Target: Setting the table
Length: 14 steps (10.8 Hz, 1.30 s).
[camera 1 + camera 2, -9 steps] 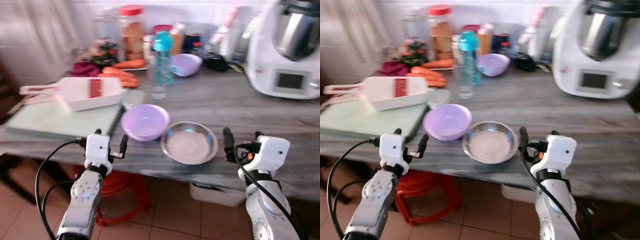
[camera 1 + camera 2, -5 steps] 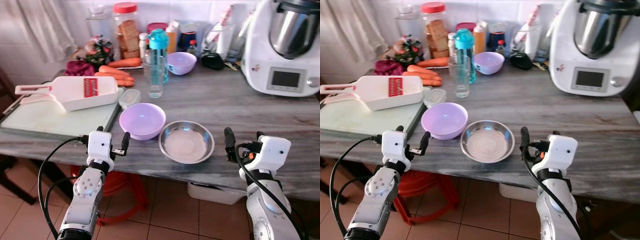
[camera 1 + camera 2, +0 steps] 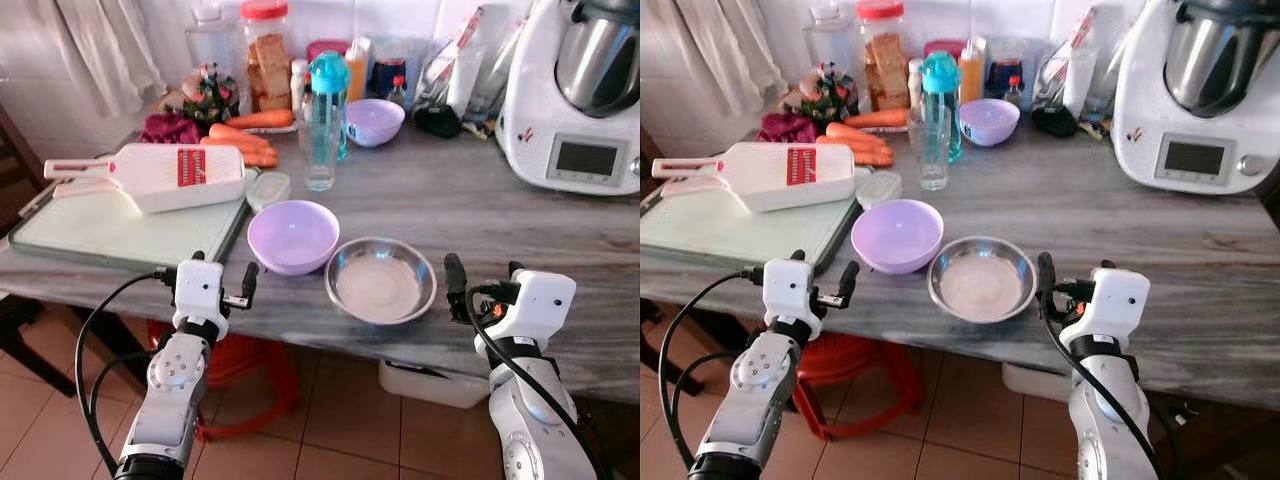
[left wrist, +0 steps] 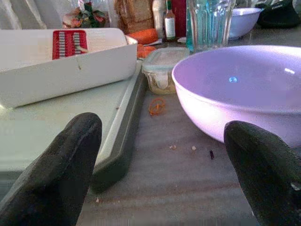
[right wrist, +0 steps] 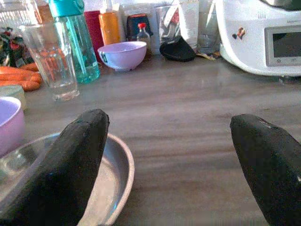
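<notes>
Grey wood-grain countertop (image 3: pixel 520 215) over tiled floor. Cutting board (image 3: pixel 90 230) with white slicer (image 3: pixel 150 177) at left, food processor (image 3: pixel 575 95) at right, jars behind. Lilac bowl (image 3: pixel 292 236) and steel bowl (image 3: pixel 380 280) touch near front edge, upright. Left gripper (image 3: pixel 222 290) and right gripper (image 3: pixel 480 288) spread wide, empty, at edge.

The grey bench (image 3: pixel 520 215) carries a lilac bowl (image 3: pixel 292 235) beside a steel bowl (image 3: pixel 381 281), a cutting board (image 3: pixel 110 226), a glass (image 3: pixel 320 155), carrots (image 3: pixel 240 148) and a white kitchen machine (image 3: pixel 575 100).
</notes>
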Tool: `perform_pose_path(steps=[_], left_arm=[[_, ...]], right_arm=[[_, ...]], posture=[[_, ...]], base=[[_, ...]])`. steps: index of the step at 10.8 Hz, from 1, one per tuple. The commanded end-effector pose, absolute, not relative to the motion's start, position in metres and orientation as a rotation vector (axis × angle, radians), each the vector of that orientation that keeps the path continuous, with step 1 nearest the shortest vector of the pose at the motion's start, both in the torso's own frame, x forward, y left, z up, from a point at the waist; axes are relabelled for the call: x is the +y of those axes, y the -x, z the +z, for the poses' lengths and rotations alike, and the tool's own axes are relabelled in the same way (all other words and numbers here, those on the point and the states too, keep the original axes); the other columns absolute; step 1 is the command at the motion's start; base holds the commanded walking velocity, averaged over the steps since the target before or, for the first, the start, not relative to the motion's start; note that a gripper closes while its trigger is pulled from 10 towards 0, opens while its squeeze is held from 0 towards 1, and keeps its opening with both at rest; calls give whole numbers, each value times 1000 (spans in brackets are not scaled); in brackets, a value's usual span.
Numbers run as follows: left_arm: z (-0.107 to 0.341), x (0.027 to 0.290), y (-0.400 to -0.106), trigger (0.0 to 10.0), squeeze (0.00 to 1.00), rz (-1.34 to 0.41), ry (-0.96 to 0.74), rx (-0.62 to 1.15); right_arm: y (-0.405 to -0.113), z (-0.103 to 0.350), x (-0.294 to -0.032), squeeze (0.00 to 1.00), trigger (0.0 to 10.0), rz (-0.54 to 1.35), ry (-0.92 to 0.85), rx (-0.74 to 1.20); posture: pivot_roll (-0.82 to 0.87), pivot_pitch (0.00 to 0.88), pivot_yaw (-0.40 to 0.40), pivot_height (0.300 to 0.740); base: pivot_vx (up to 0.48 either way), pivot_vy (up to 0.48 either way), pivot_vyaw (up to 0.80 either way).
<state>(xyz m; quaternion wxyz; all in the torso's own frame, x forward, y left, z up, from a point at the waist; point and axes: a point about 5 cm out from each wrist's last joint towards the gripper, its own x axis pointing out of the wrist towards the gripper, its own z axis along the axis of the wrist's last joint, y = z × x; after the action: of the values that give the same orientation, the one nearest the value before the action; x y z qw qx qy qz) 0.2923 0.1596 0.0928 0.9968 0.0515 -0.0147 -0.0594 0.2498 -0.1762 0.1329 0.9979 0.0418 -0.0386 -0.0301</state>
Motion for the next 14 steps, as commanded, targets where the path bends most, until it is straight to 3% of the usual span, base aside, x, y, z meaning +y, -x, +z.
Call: perform_pose_path(steps=[1,11,14], left_arm=[[94,163,-293,10000,0,-101,-114,-26],[95,168,-294,10000,0,-90,-127,-25],[94,166,-294,10000,0,-93,-123,-24]], right_arm=[[-251,134,-176,0,10000,-69,-85,-88],[-258,139,-180,0,10000,-106,-95,-104],[-260,136,-182,0,10000,-111,-23,-101]], posture=[[-1,0,53,740],[1,0,59,740],[-1,0,58,740]], base=[[-285,0,0],[-309,0,0],[-320,0,0]])
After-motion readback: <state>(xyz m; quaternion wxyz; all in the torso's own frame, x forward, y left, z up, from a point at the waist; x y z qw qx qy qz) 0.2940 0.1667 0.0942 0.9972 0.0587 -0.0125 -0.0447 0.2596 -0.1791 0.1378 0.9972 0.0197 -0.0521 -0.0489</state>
